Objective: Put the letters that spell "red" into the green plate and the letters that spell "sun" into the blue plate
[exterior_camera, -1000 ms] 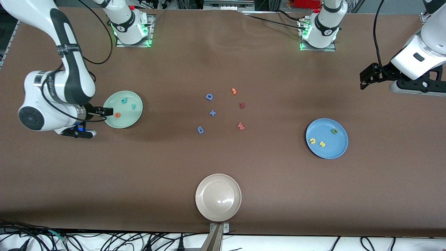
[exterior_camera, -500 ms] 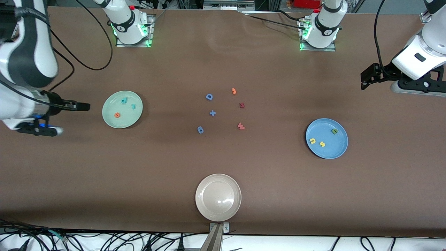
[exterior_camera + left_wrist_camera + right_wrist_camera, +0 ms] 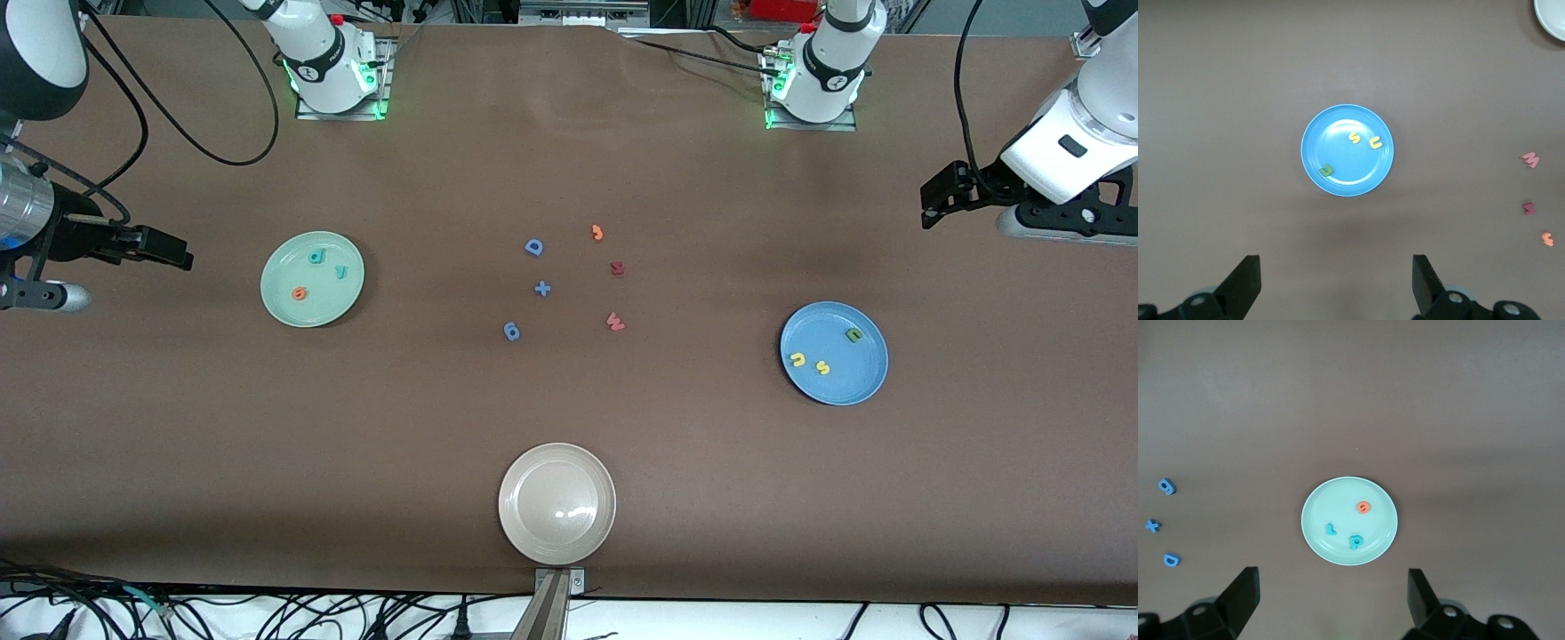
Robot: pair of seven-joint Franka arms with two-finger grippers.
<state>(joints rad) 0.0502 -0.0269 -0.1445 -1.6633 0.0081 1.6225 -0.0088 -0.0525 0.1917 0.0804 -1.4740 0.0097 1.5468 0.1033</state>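
The green plate (image 3: 307, 313) (image 3: 1328, 503) lies toward the right arm's end of the table and holds the teal "d" (image 3: 316, 257), teal "r" (image 3: 340, 272) and orange "e" (image 3: 300, 292). The blue plate (image 3: 845, 382) (image 3: 1351, 179) lies toward the left arm's end and holds the yellow "s" (image 3: 823, 367), yellow "u" (image 3: 797, 359) and green "n" (image 3: 853, 334). My right gripper (image 3: 182, 253) (image 3: 1333, 597) hangs open and empty over bare table beside the green plate. My left gripper (image 3: 929, 206) (image 3: 1336, 280) waits open and empty over the table's left-arm end.
Loose letters lie mid-table: a blue "D" (image 3: 533, 247), a blue plus (image 3: 542, 288), a blue "g" (image 3: 511, 331), an orange "j" (image 3: 597, 233), a dark red "M" (image 3: 617, 268) and a red "W" (image 3: 614, 321). A beige plate (image 3: 556, 533) sits near the front edge.
My right gripper has drawn back from the green plate's edge toward the right arm's end of the table and risen. The orange "e" stays in the plate. The left arm has barely moved.
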